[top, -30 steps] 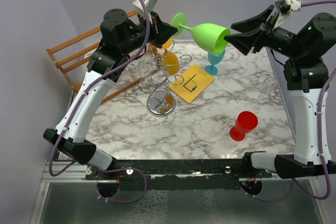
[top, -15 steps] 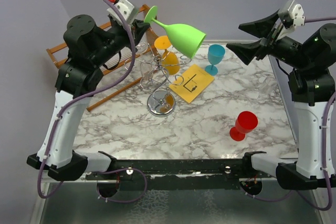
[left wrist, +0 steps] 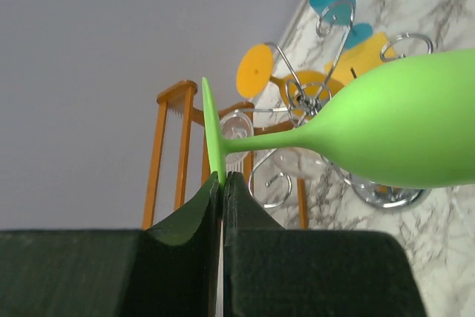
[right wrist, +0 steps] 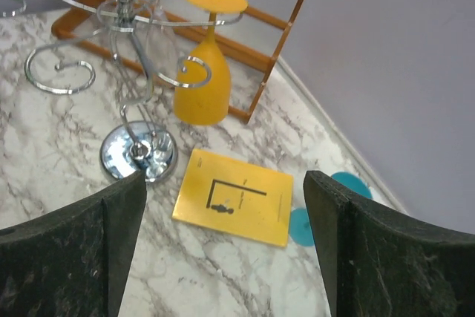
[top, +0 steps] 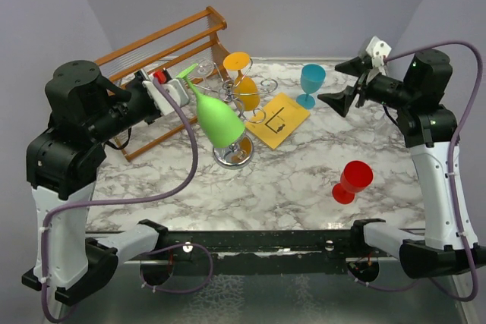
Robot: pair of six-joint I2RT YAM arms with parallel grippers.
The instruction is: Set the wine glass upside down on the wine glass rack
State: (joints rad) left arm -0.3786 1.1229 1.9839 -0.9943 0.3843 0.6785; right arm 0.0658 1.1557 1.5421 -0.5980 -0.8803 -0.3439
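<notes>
One green wine glass (top: 219, 121) hangs bowl-down, foot pinched by left jaws; right jaws spread.

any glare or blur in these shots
Top external: even light, soft shadows, the wine glass rack glints at its base. Left wrist: green wine glass crisp, left fingers dark, featureless. Right wrist: mirror glare on the rack base, right fingers slightly soft.

From above, the wine glass rack (top: 235, 158) stands centre, the wine glass (top: 216, 117) I hold overlapping its left side and a hanging glass (top: 244, 89) on it; slatted shelf (top: 152, 43) behind, upper left; card (top: 277, 121) right, standing glass (top: 310, 83) behind it; last glass (top: 351, 181) lower right
</notes>
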